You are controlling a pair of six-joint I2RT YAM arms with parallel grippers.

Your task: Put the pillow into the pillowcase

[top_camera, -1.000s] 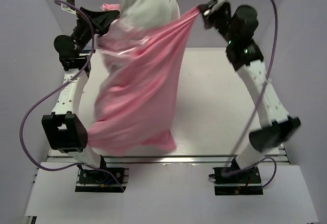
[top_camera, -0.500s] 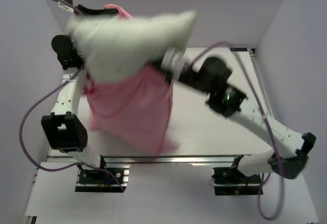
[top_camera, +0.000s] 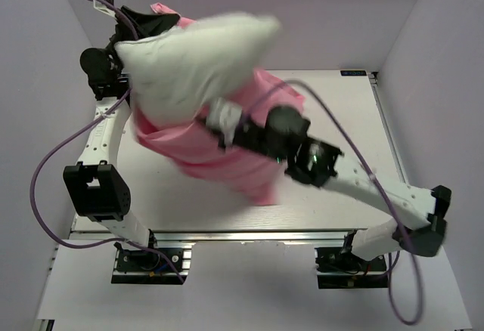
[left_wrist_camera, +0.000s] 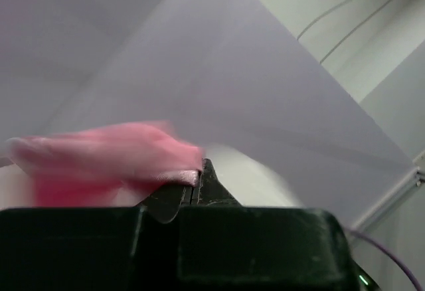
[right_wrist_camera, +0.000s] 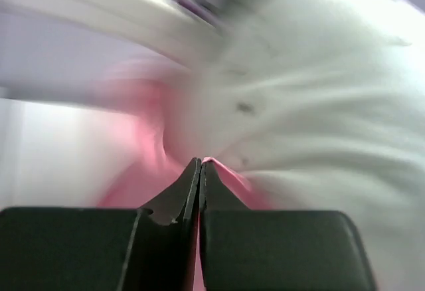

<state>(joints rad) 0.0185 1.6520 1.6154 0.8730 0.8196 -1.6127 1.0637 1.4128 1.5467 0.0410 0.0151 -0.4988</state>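
The white pillow [top_camera: 193, 59] hangs in the air at upper left, its lower part inside the pink pillowcase [top_camera: 219, 153], its upper part sticking out. My left gripper [top_camera: 155, 23] is high at the back left, shut on a bunch of the pillowcase's edge [left_wrist_camera: 113, 161]. My right gripper [top_camera: 213, 119] is at the middle, under the pillow, shut on a fold of the pillowcase [right_wrist_camera: 229, 171]. The pillow [right_wrist_camera: 319, 105] fills the right half of the right wrist view, blurred by motion.
The white table [top_camera: 333, 119] lies below, bare on its right half. Purple cables [top_camera: 57, 165] loop beside both arms. Lilac walls [top_camera: 423, 13] close in the sides and back. The right arm [top_camera: 363, 187] stretches across the table's front right.
My right gripper has swung from the back right down and left to the middle, pulling the pillowcase edge with it. The pillow has tipped from upright to lying across. My left gripper has stayed put.
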